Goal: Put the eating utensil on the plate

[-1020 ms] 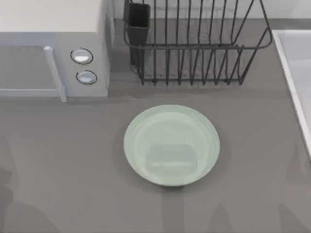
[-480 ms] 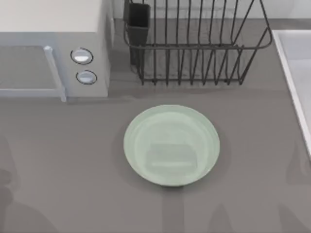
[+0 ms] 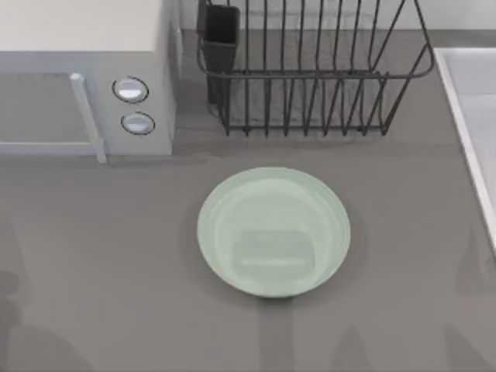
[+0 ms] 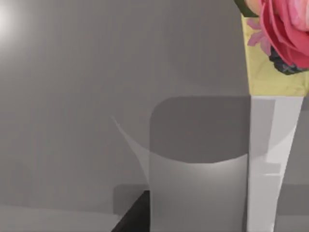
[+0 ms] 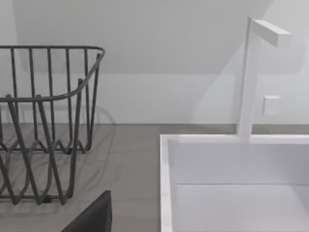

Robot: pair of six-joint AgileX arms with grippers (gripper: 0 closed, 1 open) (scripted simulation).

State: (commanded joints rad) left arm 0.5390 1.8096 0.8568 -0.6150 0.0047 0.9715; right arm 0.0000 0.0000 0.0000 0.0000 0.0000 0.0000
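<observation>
The plate (image 3: 273, 231), round and pale mint green with a raised rim, lies flat in the middle of the grey table with nothing on it. The eating utensil is out of view. A dark corner of my left gripper (image 4: 135, 218) juts in at the edge of the left wrist view, which faces the grey table and a pale post. In the right wrist view a dark corner of my right gripper (image 5: 92, 217) sits over the table between the rack and the sink.
A microwave (image 3: 77, 70) stands at the back left. A dark wire dish rack (image 3: 310, 77) with a black cup (image 3: 221, 31) stands behind the plate. A white sink (image 3: 473, 116) with a faucet (image 5: 251, 72) fills the right side. Pink flowers (image 4: 282, 29) top the pale post.
</observation>
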